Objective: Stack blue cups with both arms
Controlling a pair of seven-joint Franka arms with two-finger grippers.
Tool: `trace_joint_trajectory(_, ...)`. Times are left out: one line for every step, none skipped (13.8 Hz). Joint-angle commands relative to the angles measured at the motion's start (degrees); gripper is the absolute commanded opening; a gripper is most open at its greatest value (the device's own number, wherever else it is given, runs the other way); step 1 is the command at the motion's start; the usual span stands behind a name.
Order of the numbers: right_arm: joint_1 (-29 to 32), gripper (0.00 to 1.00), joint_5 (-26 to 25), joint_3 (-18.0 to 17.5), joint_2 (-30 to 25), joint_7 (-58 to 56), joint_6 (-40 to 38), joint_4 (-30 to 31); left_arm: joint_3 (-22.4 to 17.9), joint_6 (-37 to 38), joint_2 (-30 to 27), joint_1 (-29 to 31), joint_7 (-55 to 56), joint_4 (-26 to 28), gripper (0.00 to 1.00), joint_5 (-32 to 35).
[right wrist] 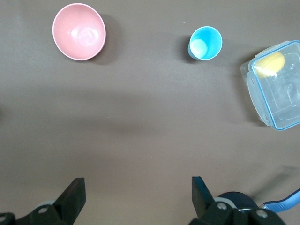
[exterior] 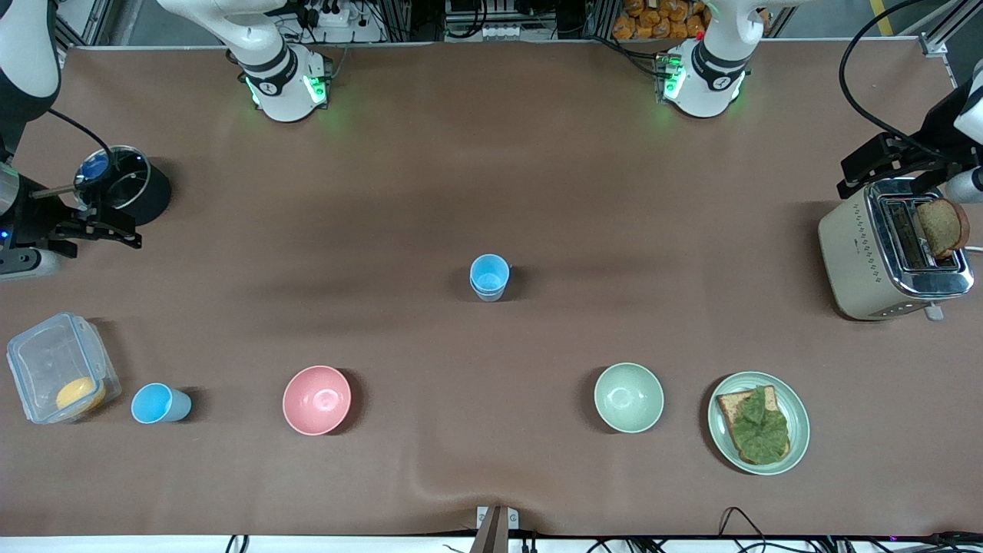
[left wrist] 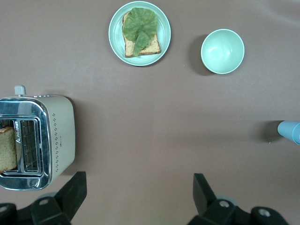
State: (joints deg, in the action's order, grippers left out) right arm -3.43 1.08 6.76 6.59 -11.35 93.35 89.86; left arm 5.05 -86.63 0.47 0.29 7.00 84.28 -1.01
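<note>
At the table's middle, a sky blue cup (exterior: 489, 274) sits nested in a paler greyish-blue cup; two rims show, one just under the other. Its side shows at the edge of the left wrist view (left wrist: 290, 131). Another sky blue cup (exterior: 160, 403) stands alone toward the right arm's end, beside a clear box; it also shows in the right wrist view (right wrist: 205, 43). My left gripper (exterior: 872, 165) is open and empty, up over the toaster; its fingers (left wrist: 72, 192) stand wide apart. My right gripper (exterior: 104, 226) is open and empty, up beside the black pot; its fingers (right wrist: 72, 194) stand wide apart.
A pink bowl (exterior: 316, 399) and a pale green bowl (exterior: 628, 397) stand nearer the front camera than the stack. A plate (exterior: 799, 415) holds bread with lettuce. A toaster (exterior: 860, 253) holds a slice. A clear box (exterior: 46, 361) and a black pot (exterior: 146, 192) are at the right arm's end.
</note>
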Motion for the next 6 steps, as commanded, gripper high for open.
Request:
trace_joint_trajectory(-0.26,1.00,0.33,0.19,0.00,0.36,0.25,0.14,0.31,0.58,0.23,0.32,0.39,-0.87,1.00,0.66)
trace_joint_trajectory(-0.18,1.00,0.33,0.19,0.00,0.36,0.34,0.14,0.31,0.58,0.23,0.23,0.39,-0.87,1.00,0.66)
trace_joint_trajectory(-0.17,1.00,0.33,0.19,0.00,0.36,0.34,0.14,0.31,0.58,0.23,0.32,0.30,-0.87,1.00,0.66)
trace_joint_trajectory(-0.17,1.00,0.33,0.19,0.09,0.36,0.34,0.14,0.23,0.58,0.23,0.41,0.30,-0.87,1.00,0.66)
trace_joint_trajectory(-0.17,1.00,0.33,0.19,0.17,0.36,0.34,0.14,0.31,0.58,0.23,0.58,0.30,-0.87,1.00,0.66)
trace_joint_trajectory(-0.17,1.00,0.33,0.19,0.26,0.36,0.77,0.14,0.31,0.58,0.23,0.85,0.04,-0.87,1.00,0.66)
